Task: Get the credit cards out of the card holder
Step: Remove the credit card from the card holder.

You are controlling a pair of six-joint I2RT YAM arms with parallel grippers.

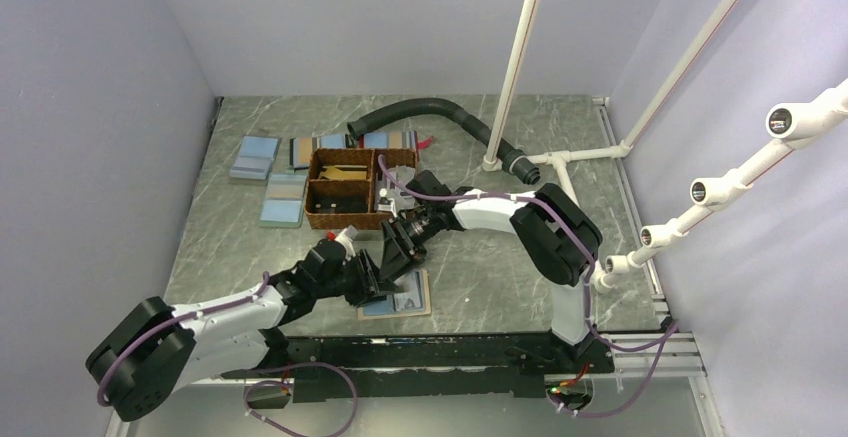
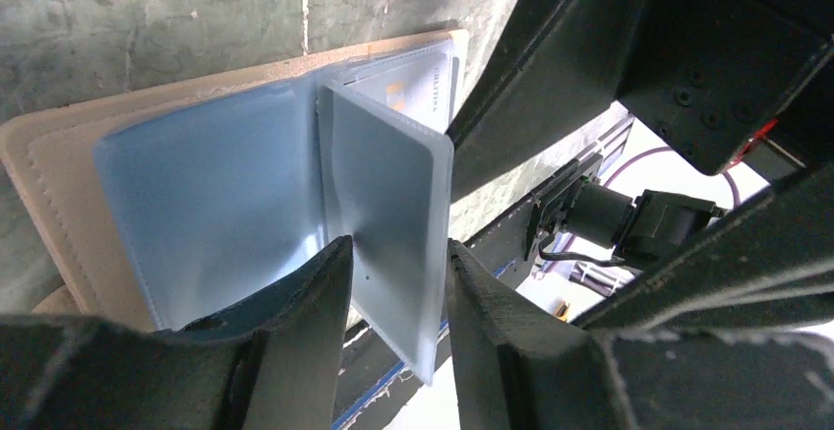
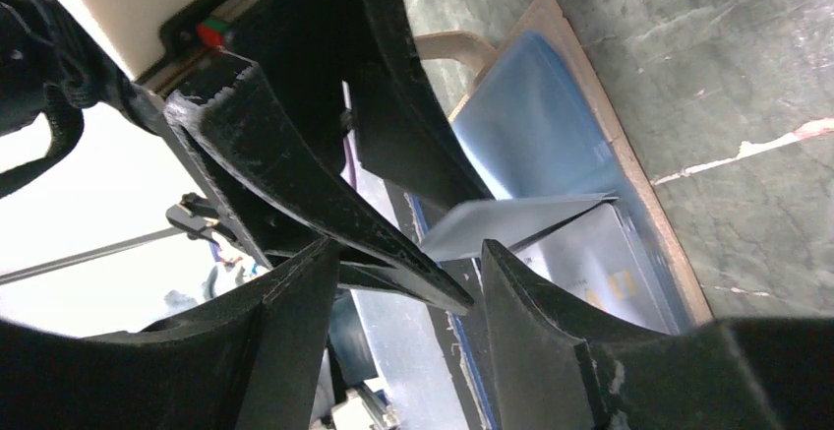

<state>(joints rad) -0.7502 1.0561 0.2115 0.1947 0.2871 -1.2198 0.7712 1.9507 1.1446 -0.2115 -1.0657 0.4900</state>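
Only one line of small print, running sideways along a pale card (image 2: 418, 91) tucked in the open card holder (image 2: 54, 179), too blurred to make out. Nothing else legible in any view.

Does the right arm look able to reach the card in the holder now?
Probably yes: the left gripper props the holder's inner flap upright, baring the card; the open right gripper hangs close by.
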